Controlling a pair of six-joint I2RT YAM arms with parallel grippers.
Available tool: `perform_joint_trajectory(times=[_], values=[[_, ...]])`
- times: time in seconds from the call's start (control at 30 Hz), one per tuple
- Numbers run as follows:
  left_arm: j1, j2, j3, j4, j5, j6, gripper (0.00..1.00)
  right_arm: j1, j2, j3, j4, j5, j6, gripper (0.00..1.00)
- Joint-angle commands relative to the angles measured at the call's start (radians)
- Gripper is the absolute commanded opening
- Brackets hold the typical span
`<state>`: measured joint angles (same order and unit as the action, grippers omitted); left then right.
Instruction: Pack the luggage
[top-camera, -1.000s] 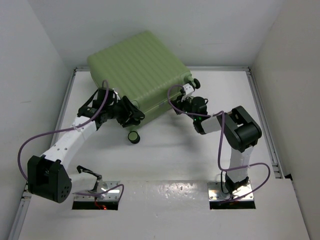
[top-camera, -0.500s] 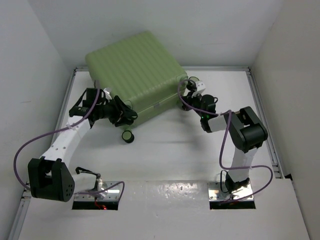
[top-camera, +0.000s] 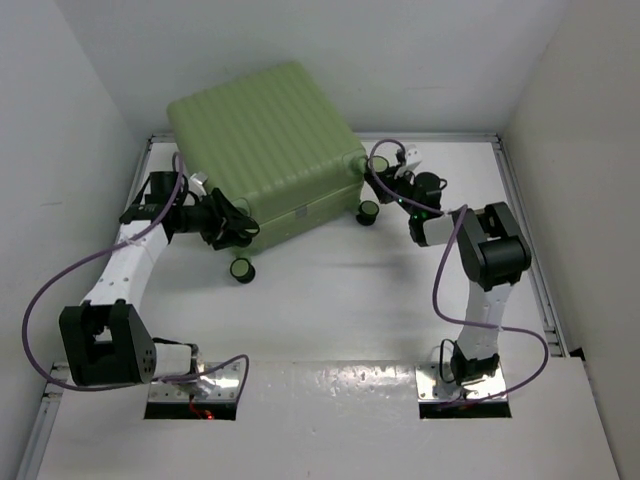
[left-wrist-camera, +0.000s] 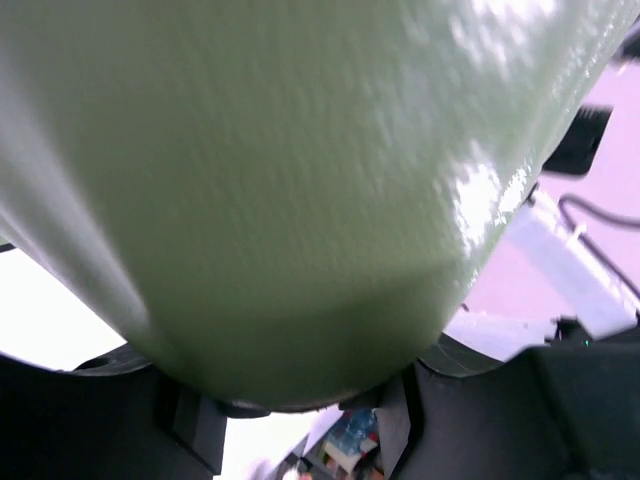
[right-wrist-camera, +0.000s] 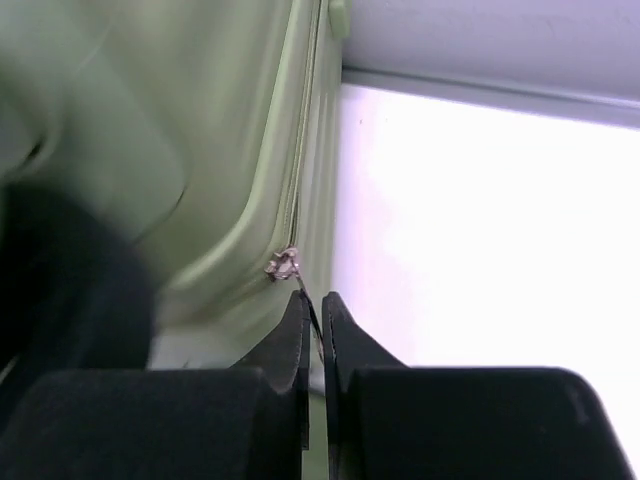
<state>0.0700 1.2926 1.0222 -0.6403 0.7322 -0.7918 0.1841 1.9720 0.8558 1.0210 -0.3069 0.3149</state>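
Blurred luggage (left-wrist-camera: 300, 180) fills the left wrist view, cut off all round; whether the left gripper (top-camera: 238, 226) holds it cannot be told. In the right wrist view, a dark blur (right-wrist-camera: 70, 290) at left is unidentifiable.

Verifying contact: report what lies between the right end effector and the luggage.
Right wrist view: only the zipper pull, bridging the luggage seam and the shut right end effector.

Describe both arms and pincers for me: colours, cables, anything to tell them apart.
Both look alike: left arm and right arm have white links, chunky black joint housings and a metal base plate. A purple cable loops loosely along each. Left pincer and right pincer are black; the right's fingers taper to pointed tips.
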Motion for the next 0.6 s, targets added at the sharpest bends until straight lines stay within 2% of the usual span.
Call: perform_joint_trajectory(times=[0.0,0.3,0.33,0.4,0.5,0.57], values=[[0.128,0.08,0.047,0.134,-0.338,0.134,0.0,-0.098,0.062,0.139,0.028,0.212,-0.059,0.0],[0.183,0.284,0.211,0.105,-0.376,0.347,0.0,-0.11,0.249,0.416,0.034,0.117,-0.046,0.0],[0.197,0.303,0.237,0.105,-0.367,0.356,0.0,-0.107,0.307,0.504,0.03,0.115,-0.048,0.0],[0.208,0.358,0.262,0.105,-0.358,0.382,0.0,-0.106,0.346,0.566,0.014,0.1,-0.031,0.0],[0.22,0.41,0.283,0.158,-0.307,0.422,0.0,-0.089,0.482,0.801,-0.025,0.095,-0.02,0.0],[0.229,0.428,0.283,0.194,-0.285,0.434,0.0,-0.069,0.578,0.868,-0.038,0.098,-0.011,0.0]])
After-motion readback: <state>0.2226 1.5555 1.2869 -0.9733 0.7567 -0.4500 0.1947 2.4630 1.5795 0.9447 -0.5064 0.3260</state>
